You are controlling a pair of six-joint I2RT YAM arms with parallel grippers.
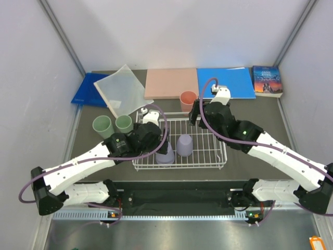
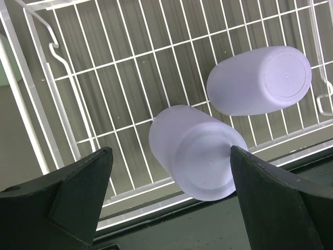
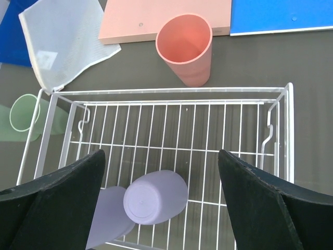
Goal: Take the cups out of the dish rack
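The white wire dish rack [image 1: 208, 156] sits mid-table. Two lavender cups stand upside down in it: one in the middle [image 1: 184, 145], one at the front left [image 1: 165, 155]. My left gripper [image 1: 156, 147] is open just above the front-left cup [image 2: 192, 159], which lies between its fingers; the other lavender cup [image 2: 260, 80] is beyond. My right gripper [image 1: 196, 112] is open and empty over the rack's back edge [image 3: 171, 91]. The salmon pink cup [image 1: 188, 100] stands upright behind the rack. Two green cups [image 1: 102, 125] [image 1: 123, 123] stand upright left of it.
Along the back lie a blue folder [image 1: 86, 92], a translucent white sheet [image 1: 120, 89], a pink board [image 1: 170, 82], a blue board [image 1: 226, 82] and a book [image 1: 267, 80]. Grey walls close in both sides.
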